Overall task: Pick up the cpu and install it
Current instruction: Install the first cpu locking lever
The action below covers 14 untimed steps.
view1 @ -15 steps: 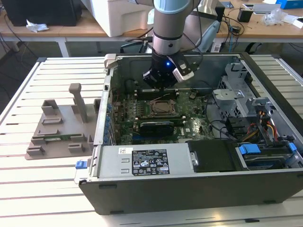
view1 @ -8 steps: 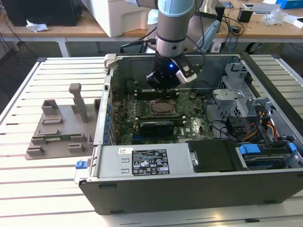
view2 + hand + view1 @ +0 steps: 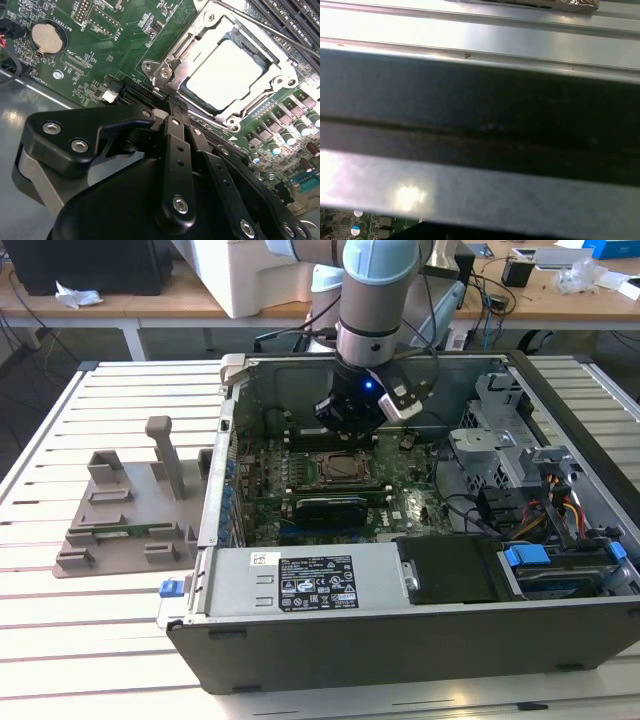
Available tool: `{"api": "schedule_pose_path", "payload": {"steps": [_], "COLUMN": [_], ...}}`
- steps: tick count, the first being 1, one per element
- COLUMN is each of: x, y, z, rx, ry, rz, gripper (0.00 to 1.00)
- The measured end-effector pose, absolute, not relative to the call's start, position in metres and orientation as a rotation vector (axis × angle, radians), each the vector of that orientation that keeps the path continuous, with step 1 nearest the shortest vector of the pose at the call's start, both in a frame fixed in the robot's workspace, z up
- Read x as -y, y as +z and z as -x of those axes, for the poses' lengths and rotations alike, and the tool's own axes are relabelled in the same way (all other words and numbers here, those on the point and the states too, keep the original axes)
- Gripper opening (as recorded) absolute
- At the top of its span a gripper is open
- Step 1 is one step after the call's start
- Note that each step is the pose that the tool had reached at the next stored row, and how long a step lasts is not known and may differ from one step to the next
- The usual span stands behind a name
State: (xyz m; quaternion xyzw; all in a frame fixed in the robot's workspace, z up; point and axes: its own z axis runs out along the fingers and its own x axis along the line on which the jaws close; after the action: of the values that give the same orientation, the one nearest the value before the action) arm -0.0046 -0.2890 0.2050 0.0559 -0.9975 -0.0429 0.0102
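Already, in the exterior view, the pincer (image 3: pixel 352 420) is seen lowered into the open computer case (image 3: pixel 560 630), hanging just above the motherboard (image 3: pixel 410 505), with the socket (image 3: pixel 337 467) just beneath and slightly ahead of it. A grey holder tray (image 3: pixel 120 525) is seen on the tabletop (image 3: pixel 60 640), well apart from the pincer.

In the second wrist view, the pincer's fingers (image 3: pixel 176 127) are seen drawn together with nothing between them. The cpu (image 3: pixel 226 75) is seen seated in the socket frame (image 3: pixel 200 30), just beyond the fingertips; a coin cell (image 3: pixel 46 38) is seen off to one side.

In the first wrist view, the case wall (image 3: pixel 480 110) is shown close by.

A risk is judged: were the pincer dropped further, the frame or nearby components could be struck, since little clearance is left.
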Motion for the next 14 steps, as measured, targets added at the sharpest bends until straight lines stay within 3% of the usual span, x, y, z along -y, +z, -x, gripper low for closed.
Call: {"api": "schedule_pose_path", "payload": {"steps": [14], "x": [0.2902], "y": [0.2016], "z": [0.0033], "rx": [3.114], "ry": [-0.122], "rz": [-0.174], "gripper": [0.11]}}
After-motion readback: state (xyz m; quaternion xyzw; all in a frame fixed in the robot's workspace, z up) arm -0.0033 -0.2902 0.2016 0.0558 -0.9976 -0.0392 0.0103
